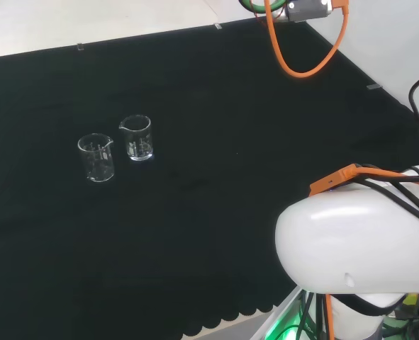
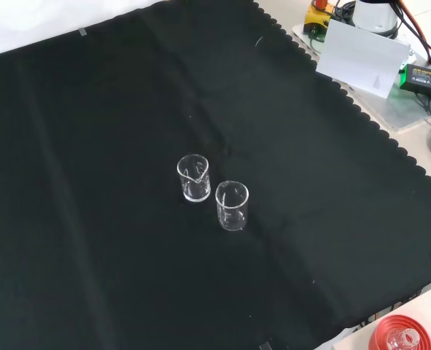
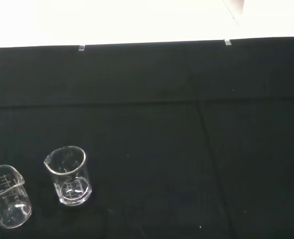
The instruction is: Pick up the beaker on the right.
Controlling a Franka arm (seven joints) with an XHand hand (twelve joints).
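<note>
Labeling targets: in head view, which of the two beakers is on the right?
The beaker with its spout toward the other beaker, standing slightly farther back.

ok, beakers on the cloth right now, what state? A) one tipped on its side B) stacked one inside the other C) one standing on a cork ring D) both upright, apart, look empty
D: in the head view the left beaker and the right beaker both stand upright on the black cloth with a gap between them, and no liquid is visible in either.
</note>
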